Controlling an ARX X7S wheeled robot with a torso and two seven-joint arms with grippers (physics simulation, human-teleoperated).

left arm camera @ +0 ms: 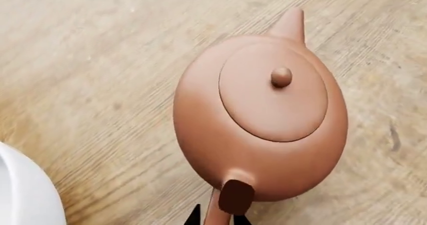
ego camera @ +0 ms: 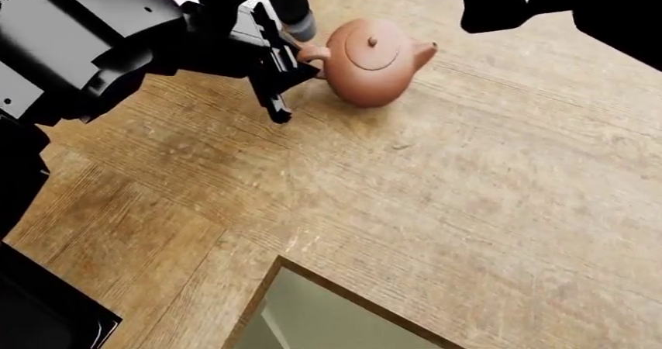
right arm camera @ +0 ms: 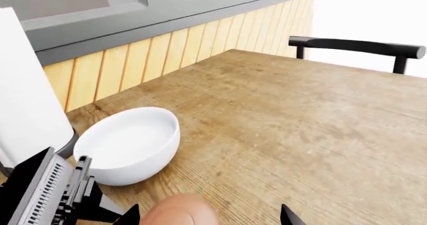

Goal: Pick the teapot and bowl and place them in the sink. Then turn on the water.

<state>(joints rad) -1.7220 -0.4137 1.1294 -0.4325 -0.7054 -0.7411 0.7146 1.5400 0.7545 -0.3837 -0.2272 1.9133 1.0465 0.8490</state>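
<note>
The terracotta-brown teapot (left arm camera: 263, 115) stands on the wooden counter, with its lid knob up and its spout pointing away from my left gripper. My left gripper (left arm camera: 217, 219) has its two black tips close on either side of the teapot's loop handle (left arm camera: 230, 197). In the head view the left gripper (ego camera: 298, 60) meets the teapot (ego camera: 370, 63) at its handle side. My right gripper (right arm camera: 209, 217) is open, and the top of the teapot (right arm camera: 180, 211) shows between its tips. The white bowl (right arm camera: 127, 145) sits upright on the counter beyond; its rim also shows in the left wrist view (left arm camera: 27, 190). The sink's dark edge shows at the lower left of the head view; water is out of view.
A wall of wooden slats (right arm camera: 167, 50) under a grey frame backs the counter. A tall white object (right arm camera: 27, 95) stands beside the bowl. A black bar on legs (right arm camera: 360, 47) stands at the far edge. The counter has a cut-out corner (ego camera: 321, 318) near me.
</note>
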